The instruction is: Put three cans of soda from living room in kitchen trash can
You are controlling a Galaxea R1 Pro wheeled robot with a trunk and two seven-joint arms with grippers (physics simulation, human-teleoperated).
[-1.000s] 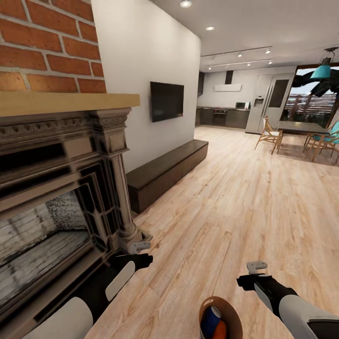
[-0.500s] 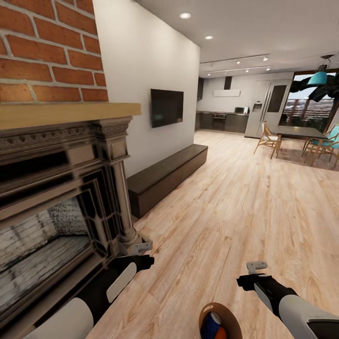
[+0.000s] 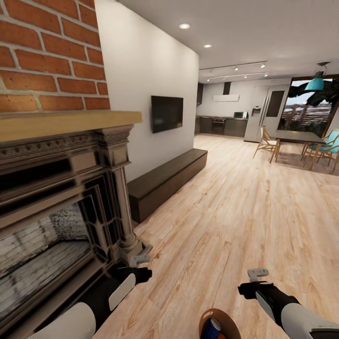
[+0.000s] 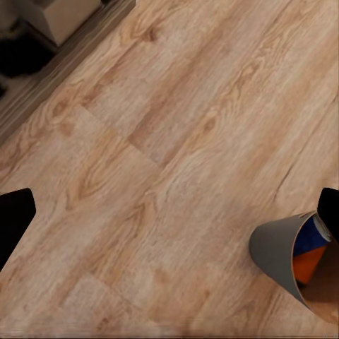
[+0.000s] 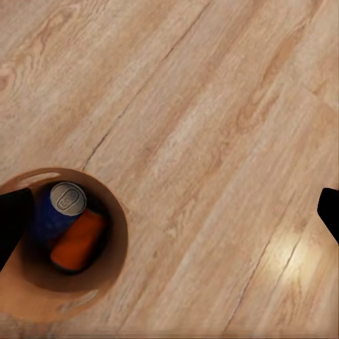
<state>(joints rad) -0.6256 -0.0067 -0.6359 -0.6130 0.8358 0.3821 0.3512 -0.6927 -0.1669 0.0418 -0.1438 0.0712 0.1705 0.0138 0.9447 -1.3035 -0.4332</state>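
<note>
The tash can (image 3: 235, 324), a round brown bin, stands on the wood floor at the bottom of the head view, between my arms. Inside it lie a dark blue can of soda (image 3: 212, 328) and an orange can of soda (image 3: 220, 336). The right wrist view looks straight down into the tash can (image 5: 123, 234), with the blue can (image 5: 60, 208) beside the orange can (image 5: 79, 241). My right gripper (image 5: 169, 215) hangs open above the floor next to the bin. My left gripper (image 4: 171, 212) is open too, over bare floor, with the tash can (image 4: 275, 254) off to one side.
An ornate dark fireplace (image 3: 61, 197) under red brick stands close on my left. A long low bench (image 3: 165, 181) runs along the wall below a black TV (image 3: 166, 113). Farther off are a dining table with chairs (image 3: 296, 143) and the kitchen (image 3: 230, 120).
The whole head picture has slid down a little, so the camera has moved. Both grippers stay open, and the bin keeps its place between the arms.
</note>
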